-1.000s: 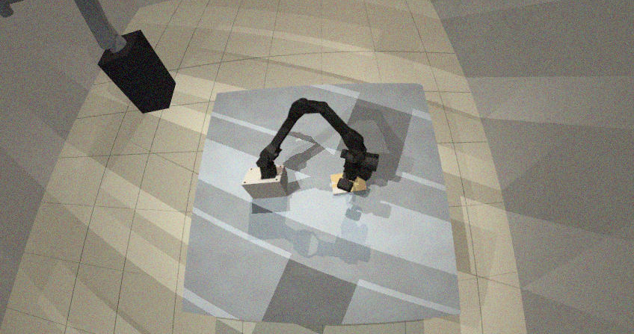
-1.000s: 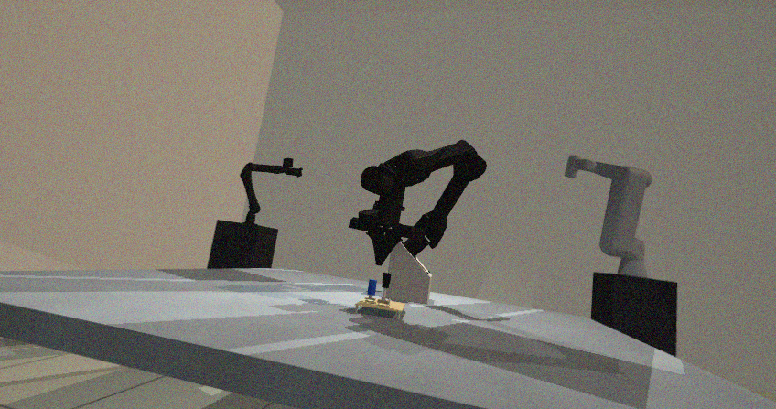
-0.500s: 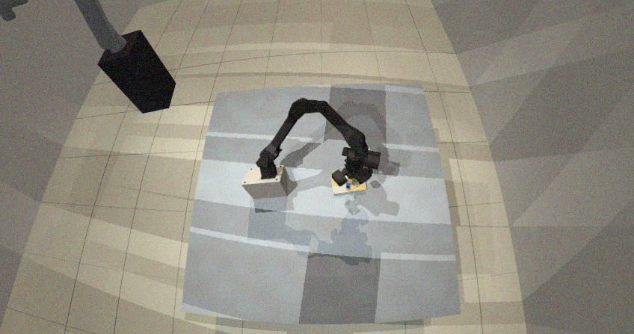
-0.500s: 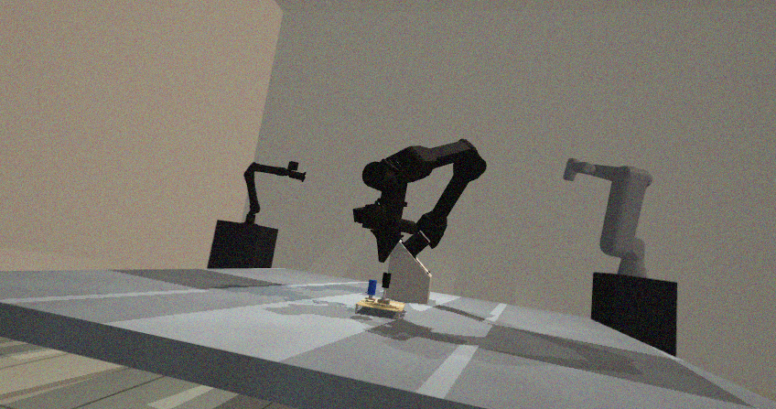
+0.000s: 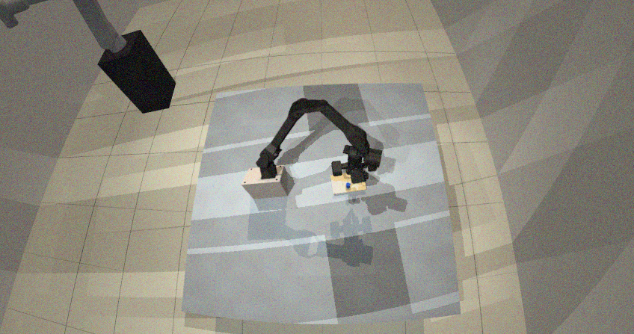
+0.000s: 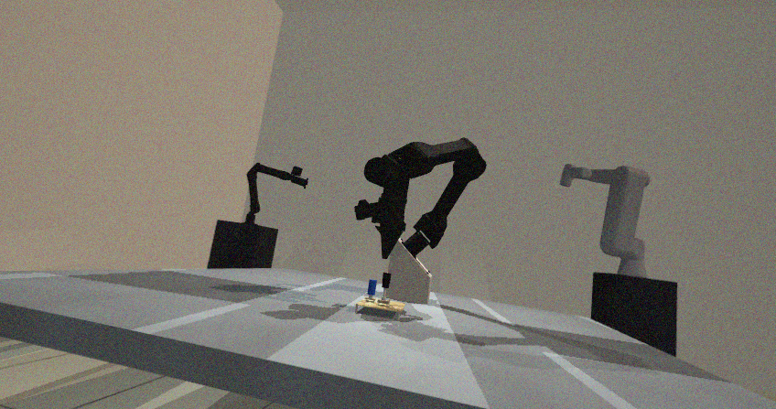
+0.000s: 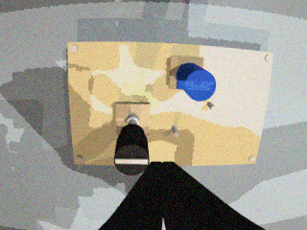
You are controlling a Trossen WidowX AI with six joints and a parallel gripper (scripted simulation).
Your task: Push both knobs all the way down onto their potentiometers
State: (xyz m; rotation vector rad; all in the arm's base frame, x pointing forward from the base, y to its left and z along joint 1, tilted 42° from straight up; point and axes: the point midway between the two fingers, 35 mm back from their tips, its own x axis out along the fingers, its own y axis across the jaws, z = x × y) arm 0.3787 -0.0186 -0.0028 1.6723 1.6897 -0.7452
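Pincer (image 7: 163, 218): shut tight on nothing, fingers pressed together into one wedge; poised above the board's near edge, clear of both knobs.
Board (image 7: 230, 122): tan, flat on its short legs on the counter (image 5: 249, 264), just in front of the arm's pedestal (image 5: 262, 184).
Black knob (image 7: 132, 146): near the board's lower-left in the wrist view, just to the left of the fingertip wedge; standing tall on its shaft, probably not yet seated, though hard to judge from this angle.
Blue knob (image 7: 198, 82): farther in, toward the board's middle-right; also standing proud in the exterior view (image 6: 371, 286).
Step in hand: lining up the closed tip over the black knob for a press; neither push apparently done.
Next move: centre the wedge over the black knob's cap, then straight down along the shaft, gently, with no sideways load on the potentiometer.
After that: same for the blue knob, then open, retreat, hold.
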